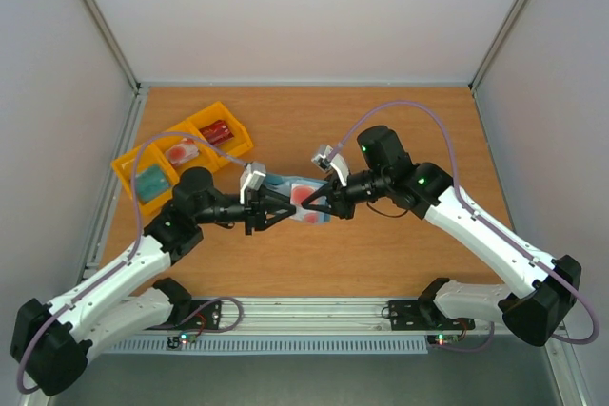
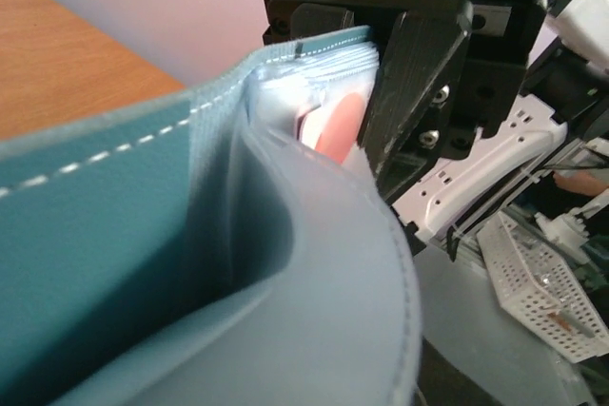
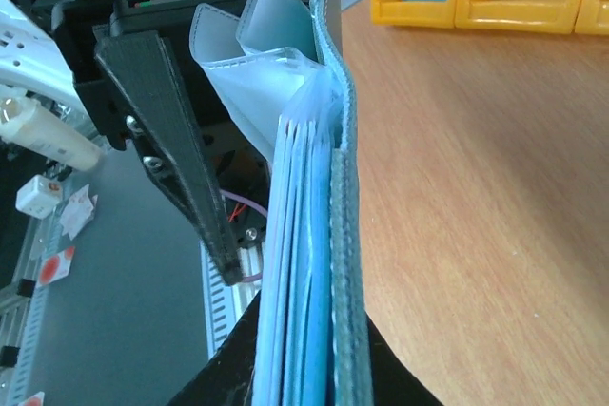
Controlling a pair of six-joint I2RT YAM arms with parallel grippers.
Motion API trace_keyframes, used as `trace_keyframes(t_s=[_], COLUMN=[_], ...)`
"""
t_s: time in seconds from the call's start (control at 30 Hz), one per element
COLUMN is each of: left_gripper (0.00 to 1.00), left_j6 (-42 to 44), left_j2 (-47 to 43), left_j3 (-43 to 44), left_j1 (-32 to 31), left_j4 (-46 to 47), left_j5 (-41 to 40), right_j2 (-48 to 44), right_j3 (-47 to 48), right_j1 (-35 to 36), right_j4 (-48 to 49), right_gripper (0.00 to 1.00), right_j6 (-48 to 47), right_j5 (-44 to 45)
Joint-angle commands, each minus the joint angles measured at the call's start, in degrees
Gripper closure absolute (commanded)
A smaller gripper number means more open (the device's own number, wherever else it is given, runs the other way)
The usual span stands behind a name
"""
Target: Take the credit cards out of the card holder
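The slate-blue card holder (image 1: pixel 288 185) hangs over the table's middle between both arms, spread open. My right gripper (image 1: pixel 322 203) is shut on its right end; the right wrist view shows the black jaws (image 3: pixel 309 363) pinching the stacked pockets and cover (image 3: pixel 344 235). My left gripper (image 1: pixel 274 208) is at the holder's left end. One of its fingers (image 3: pixel 181 159) stands a little off the stack, and the other is hidden. In the left wrist view the holder (image 2: pixel 143 216) covers my own fingers. A pinkish-red credit card (image 2: pixel 338 125) peeks from a pocket beside the right gripper's finger (image 2: pixel 414 92).
A yellow three-compartment tray (image 1: pixel 128 166) sits at the table's back left, with a teal item (image 1: pixel 150 183), a pink one (image 1: pixel 183 151) and a red one (image 1: pixel 217 130) inside. It also shows far off in the right wrist view as a tray (image 3: pixel 476 9).
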Motion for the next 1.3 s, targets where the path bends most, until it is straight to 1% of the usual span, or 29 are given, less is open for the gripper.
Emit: trace_keyframes(t_s=[0.0,0.07,0.13,0.2,0.3,0.47,0.6,0.7,0.8,0.87,0.93,1.0,1.1,1.2,1.27], left_gripper=[0.65,0.60,0.58,0.57,0.54,0.52,0.53,0.52,0.53,0.55,0.57,0.61,0.62,0.63,0.66], left_j6=[-1.47,-5.47,-5.28,-4.21,-5.75,-8.19,-6.23,-6.90,-10.00,-11.69,-10.43,-6.93,-2.84,-0.18,0.63], left_j2=[0.10,0.01,-0.59,-1.01,-1.19,-1.30,-1.49,-1.39,-1.33,-1.13,-1.21,-1.31,-1.11,-0.19,0.09], left_j3=[5.53,7.40,8.75,9.26,8.93,9.42,10.16,9.48,8.31,7.49,7.06,6.63,6.37,6.40,6.45], left_j1=[1.56,3.80,3.80,3.69,3.52,3.10,1.68,1.74,2.57,3.20,3.18,3.16,3.16,3.16,3.16], left_j4=[5.76,5.17,2.89,0.39,-0.98,-0.29,-1.23,-2.07,-4.51,-4.66,-4.54,-3.92,-1.32,-1.78,-3.31], left_j5=[3.08,5.48,7.62,6.35,4.54,2.63,2.82,0.50,-5.68,-6.11,-3.67,0.17,6.69,9.76,9.87], right_j2=[0.58,0.76,1.49,2.69,5.52,8.46,9.05,8.39,6.44,4.49,2.19,0.34,0.11,1.65,2.20], right_j3=[0.21,0.68,1.37,2.41,5.62,10.01,10.97,10.53,8.45,6.35,4.00,2.08,1.66,2.83,3.35], right_j1=[1.43,0.78,-0.35,-0.97,-1.15,-1.11,-1.14,-1.18,-1.14,-1.15,-1.18,-1.11,-1.13,-1.14,-1.18], right_j4=[5.07,4.85,5.25,5.94,5.31,2.87,1.68,2.33,4.64,6.74,8.75,10.97,11.72,11.25,11.27], right_gripper=[0.99,0.99,0.99,0.99,0.99,0.99,0.99,0.99,0.99,0.99,0.99,0.99,0.99,0.99,0.99], right_j6=[-3.13,-2.01,-0.23,1.76,4.46,7.32,8.27,8.07,6.13,3.69,1.80,0.71,0.22,-0.48,-0.86], right_j5=[-4.80,-2.28,-0.36,2.39,6.70,14.73,15.95,14.51,8.47,2.34,-3.74,-7.73,-9.17,-9.83,-10.77])
